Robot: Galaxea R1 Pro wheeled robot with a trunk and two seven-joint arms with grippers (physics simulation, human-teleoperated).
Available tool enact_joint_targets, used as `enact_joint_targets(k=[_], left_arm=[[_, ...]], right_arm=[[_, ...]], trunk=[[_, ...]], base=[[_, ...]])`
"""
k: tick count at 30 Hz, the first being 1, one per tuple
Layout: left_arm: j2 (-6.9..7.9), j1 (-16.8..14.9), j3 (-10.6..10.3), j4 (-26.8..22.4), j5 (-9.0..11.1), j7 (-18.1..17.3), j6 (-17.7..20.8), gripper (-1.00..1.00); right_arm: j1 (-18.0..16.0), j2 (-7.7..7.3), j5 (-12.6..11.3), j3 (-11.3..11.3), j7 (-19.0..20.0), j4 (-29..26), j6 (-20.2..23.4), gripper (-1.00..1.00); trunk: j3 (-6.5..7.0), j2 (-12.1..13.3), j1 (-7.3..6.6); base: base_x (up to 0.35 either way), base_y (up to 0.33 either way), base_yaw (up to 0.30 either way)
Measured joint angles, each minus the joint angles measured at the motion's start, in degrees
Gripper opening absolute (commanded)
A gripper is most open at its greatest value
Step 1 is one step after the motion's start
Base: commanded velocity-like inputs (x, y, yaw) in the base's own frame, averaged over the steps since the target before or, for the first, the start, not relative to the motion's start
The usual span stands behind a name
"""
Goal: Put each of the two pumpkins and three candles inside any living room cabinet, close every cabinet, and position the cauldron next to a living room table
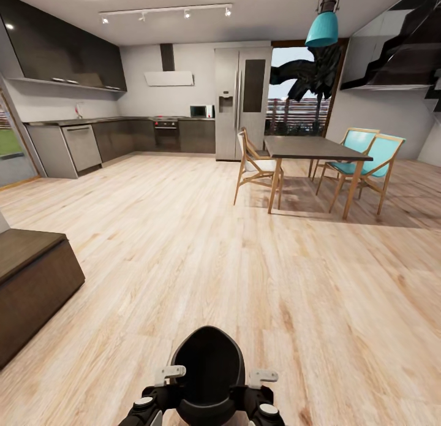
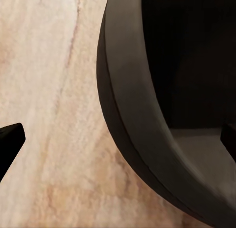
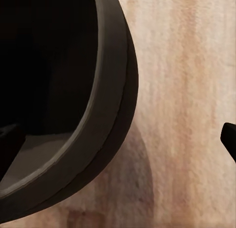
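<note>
Left gripper (image 2: 118, 139): one fingertip outside the cauldron (image 2: 147, 139) wall, the other inside the bowl; the jaws straddle the rim. Contact with the wall is not visible, so I cannot tell whether they pinch or stand loose. Right gripper (image 3: 115, 137): same arrangement on the opposite side, one finger inside the dark bowl, one outside over the floor; clamp state likewise not determinable.

Head view: cauldron (image 1: 207, 368) sits low between both arms, directly in front of the trunk, above the wooden floor (image 1: 245, 260). Whether it is lifted or resting cannot be told.

Surroundings: end of a dark brown cabinet (image 1: 30, 285) at near left. Ahead, a dining table (image 1: 312, 147) with wooden chairs (image 1: 367, 162), then kitchen units and a fridge (image 1: 242, 101). The dining table is not the grey low one.

Judgement: step in hand is carrying the cauldron toward the living-room table. To do well: keep both rim grips level and symmetric, turn the base slowly, avoid the cabinet corner at left, set down just beside the table.
</note>
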Motion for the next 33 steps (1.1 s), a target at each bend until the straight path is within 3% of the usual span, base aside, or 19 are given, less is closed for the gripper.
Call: enact_joint_targets(k=[33], left_arm=[[0.04,0.0,0.0,0.01,0.09,0.0,0.02,1.0]], right_arm=[[0.0,0.0,0.0,0.39,-0.05,0.01,0.0,1.0]], trunk=[[0.0,0.0,0.0]], base=[[0.041,0.002,0.0]])
